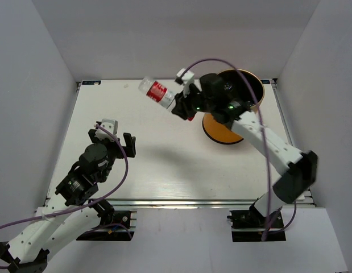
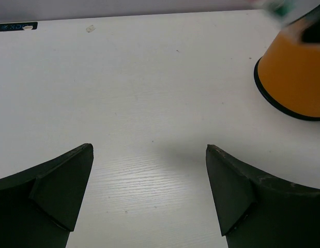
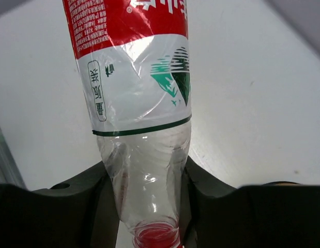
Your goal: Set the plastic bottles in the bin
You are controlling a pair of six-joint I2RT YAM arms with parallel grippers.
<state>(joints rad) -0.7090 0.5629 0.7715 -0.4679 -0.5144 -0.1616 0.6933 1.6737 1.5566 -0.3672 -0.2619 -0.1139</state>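
Right claw (image 1: 177,103) pinched the red-labelled bottle (image 1: 156,91) by its neck, body jutting toward ten o'clock; swung to the bin (image 1: 221,133) at three o'clock, it might clip the rim.

Clear glossy plastic bottle (image 3: 141,103); matt white table (image 1: 164,165); smooth orange bin (image 2: 299,77).

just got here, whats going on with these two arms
The right tool is clamped on the neck end of a clear plastic bottle with a red label, holding it in the air just left of the orange bin, not yet over the bin's opening. The left tool hangs open and empty above the white table. That bottle is the only one in view.
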